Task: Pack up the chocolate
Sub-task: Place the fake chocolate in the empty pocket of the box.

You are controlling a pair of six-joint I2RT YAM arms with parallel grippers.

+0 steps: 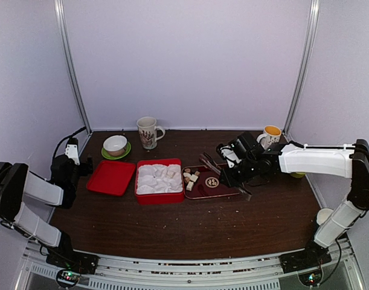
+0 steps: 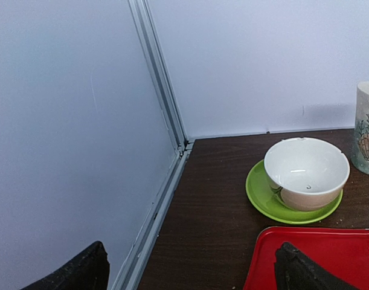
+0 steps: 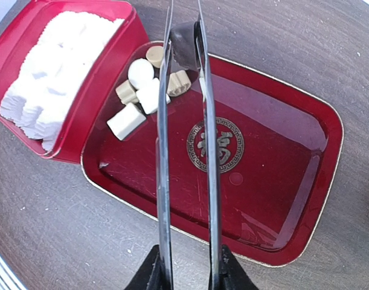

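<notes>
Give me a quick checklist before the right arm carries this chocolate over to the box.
1. The right gripper is shut on the tongs: ok.
2. The brown piece is pinched at the tong tips: ok.
3. The red box is open, with the white insert exposed: ok.
4. The piece is lifted off the tray: cannot tell.
5. The left gripper is open, near the red lid: ok.

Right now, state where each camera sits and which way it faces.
Top external: above, behind the bases, looking down on the table; left arm and right arm show.
Left wrist: on the left arm, facing the back-left corner, white bowl and green saucer; open left end effector shows.
Right wrist: looks down along tongs in the right end effector at chocolate on the dark red tray.
Shared: top external and right wrist both show the red box.
</notes>
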